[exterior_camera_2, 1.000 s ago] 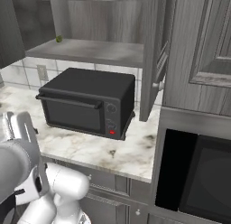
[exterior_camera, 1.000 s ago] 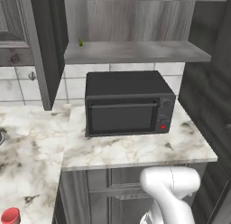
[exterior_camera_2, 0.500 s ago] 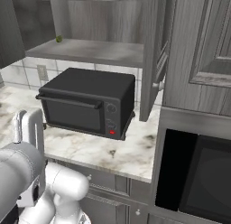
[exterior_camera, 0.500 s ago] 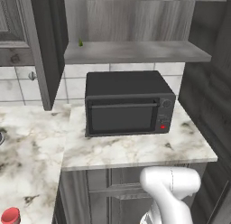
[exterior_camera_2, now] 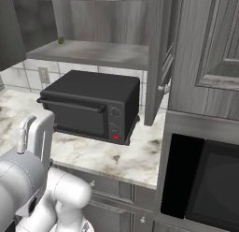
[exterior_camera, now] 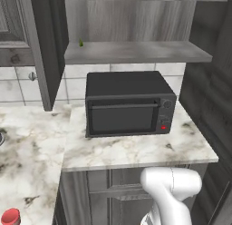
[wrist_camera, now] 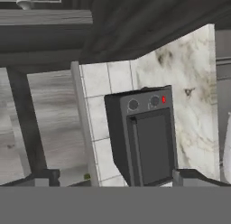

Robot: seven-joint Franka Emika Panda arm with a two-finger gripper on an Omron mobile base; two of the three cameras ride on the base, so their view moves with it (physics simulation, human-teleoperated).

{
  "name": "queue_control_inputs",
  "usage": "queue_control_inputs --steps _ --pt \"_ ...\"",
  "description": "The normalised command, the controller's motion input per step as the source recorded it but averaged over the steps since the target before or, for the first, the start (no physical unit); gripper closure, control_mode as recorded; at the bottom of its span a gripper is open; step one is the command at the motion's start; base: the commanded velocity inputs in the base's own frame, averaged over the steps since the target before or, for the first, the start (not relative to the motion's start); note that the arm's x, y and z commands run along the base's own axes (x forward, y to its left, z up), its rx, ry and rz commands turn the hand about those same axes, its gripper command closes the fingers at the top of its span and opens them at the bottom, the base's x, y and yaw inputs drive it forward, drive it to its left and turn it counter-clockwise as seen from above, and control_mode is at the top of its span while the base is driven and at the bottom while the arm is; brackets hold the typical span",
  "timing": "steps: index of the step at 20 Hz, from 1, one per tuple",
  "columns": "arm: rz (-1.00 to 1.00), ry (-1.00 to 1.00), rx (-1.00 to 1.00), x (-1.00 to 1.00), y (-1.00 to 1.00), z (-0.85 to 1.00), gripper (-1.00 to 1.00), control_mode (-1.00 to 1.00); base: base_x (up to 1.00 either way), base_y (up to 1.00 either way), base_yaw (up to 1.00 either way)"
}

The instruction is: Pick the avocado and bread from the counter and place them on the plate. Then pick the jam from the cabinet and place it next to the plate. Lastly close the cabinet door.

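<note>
You look to be on the last step: the jam point(exterior_camera: 10, 217), a squat red jar, already stands on the surface point(exterior_camera: 31, 151) at the lower left of the left base view, well apart from the microwave point(exterior_camera: 129, 104). Your pincer point(wrist_camera: 113, 181) is spread wide and holds nothing. Next, get behind the open door point(exterior_camera_2: 156, 58) and swing it across the bare shelf point(exterior_camera: 136, 51).

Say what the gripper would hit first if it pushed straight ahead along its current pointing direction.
Likely the black microwave: it sits just above the open gripper in the hand view, between the two fingertips. Depth is unclear, so the tiled wall beside it is possible.
</note>
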Motion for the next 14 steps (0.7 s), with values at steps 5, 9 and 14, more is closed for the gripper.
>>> queue_control_inputs --steps 5,9,14 --pt "-0.13 -0.12 0.0 -0.12 -0.37 -0.1 -1.0 -1.0 0.0 0.0 0.0" --pt "-0.05 -0.07 0.0 -0.13 -0.34 -0.16 -1.0 -1.0 0.0 0.0 0.0" --pt "-0.01 -0.04 0.0 0.0 -0.19 -0.02 -1.0 -1.0 0.0 0.0 0.0"
